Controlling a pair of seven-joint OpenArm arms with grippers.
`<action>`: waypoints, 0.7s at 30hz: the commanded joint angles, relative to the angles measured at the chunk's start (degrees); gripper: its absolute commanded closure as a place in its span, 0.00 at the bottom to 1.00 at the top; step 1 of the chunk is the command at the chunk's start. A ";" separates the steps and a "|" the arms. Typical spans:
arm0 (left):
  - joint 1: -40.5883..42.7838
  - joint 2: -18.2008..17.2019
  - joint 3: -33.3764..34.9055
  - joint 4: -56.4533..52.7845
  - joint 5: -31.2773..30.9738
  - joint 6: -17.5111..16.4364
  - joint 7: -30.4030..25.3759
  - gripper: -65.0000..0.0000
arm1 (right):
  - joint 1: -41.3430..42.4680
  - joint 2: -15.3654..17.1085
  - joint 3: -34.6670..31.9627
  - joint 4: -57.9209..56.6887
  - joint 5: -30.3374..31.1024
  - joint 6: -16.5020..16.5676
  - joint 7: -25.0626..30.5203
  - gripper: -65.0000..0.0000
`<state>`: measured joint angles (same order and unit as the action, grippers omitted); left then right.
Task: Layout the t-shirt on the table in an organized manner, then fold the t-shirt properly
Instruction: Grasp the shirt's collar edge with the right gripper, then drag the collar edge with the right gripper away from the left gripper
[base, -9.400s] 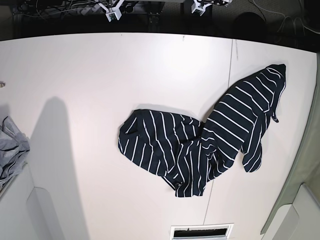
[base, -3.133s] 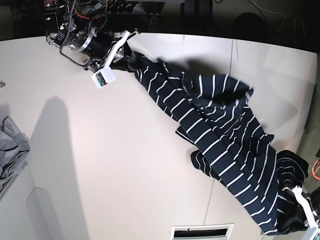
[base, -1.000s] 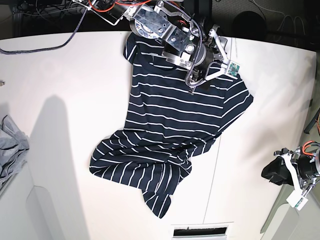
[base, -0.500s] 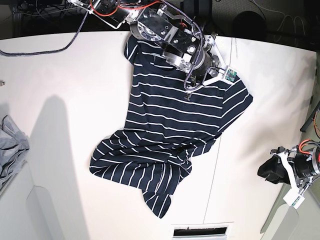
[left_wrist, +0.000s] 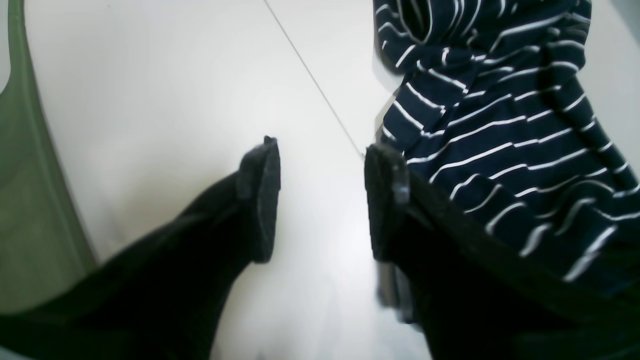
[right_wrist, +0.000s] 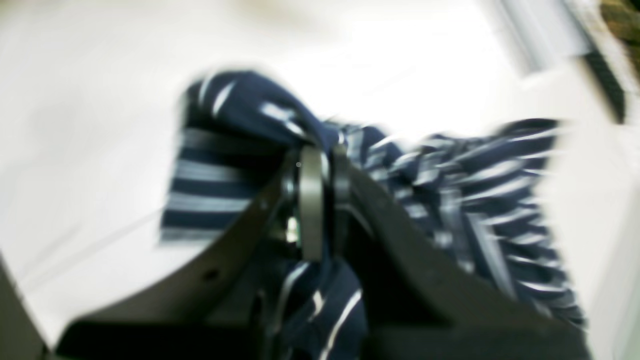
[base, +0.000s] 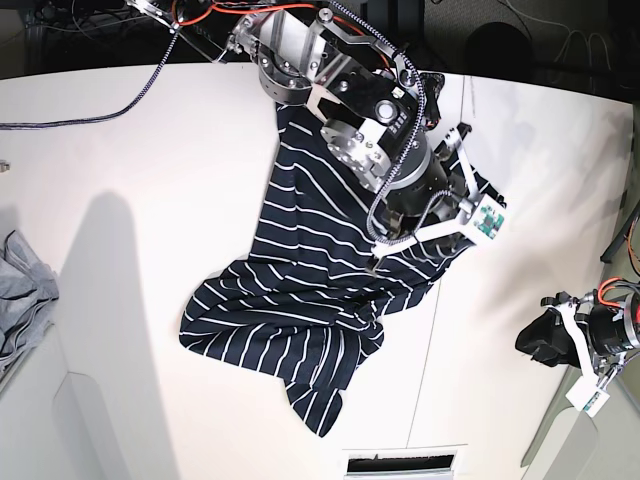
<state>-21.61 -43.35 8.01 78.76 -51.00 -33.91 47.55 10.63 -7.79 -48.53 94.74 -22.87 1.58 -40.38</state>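
The t-shirt (base: 300, 300), dark navy with thin white stripes, lies partly spread and rumpled across the middle of the white table (base: 140, 170). My right gripper (base: 397, 225) reaches in from the far side over the shirt's upper right part. In the blurred right wrist view the right gripper (right_wrist: 320, 155) is shut on a bunched fold of the t-shirt (right_wrist: 225, 165). My left gripper (base: 545, 340) hovers open over bare table, right of the shirt. Its fingers (left_wrist: 260, 195) stand apart with nothing between them, and the t-shirt (left_wrist: 500, 125) lies just beside the right finger.
A grey cloth (base: 20, 300) lies at the left edge. A pale green panel (left_wrist: 20, 200) borders the table on the left arm's side. A slotted vent (base: 403, 463) sits at the near edge. Cables (base: 90, 100) trail across the far left.
My right gripper has shut on the shirt near its upper right part and moved toward the near right, dragging the shirt's top with it. The left arm has risen and turned, and is now still.
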 joint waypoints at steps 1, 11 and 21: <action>-1.55 -1.29 -0.66 0.81 -0.59 -0.24 -1.20 0.54 | 0.26 -0.92 1.38 3.06 -1.14 -0.79 0.90 1.00; -1.55 -1.16 -0.63 0.81 -1.25 -2.89 -2.58 0.54 | -7.10 0.70 18.99 20.37 -5.20 -1.46 -0.66 1.00; -0.74 1.77 -0.61 0.81 -1.53 -3.45 -2.43 0.54 | -12.04 9.40 42.58 22.05 -5.18 -5.33 -0.72 1.00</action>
<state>-21.02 -40.60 8.01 78.76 -51.68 -36.53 46.30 -2.04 1.58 -5.76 115.66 -27.24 -2.87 -42.50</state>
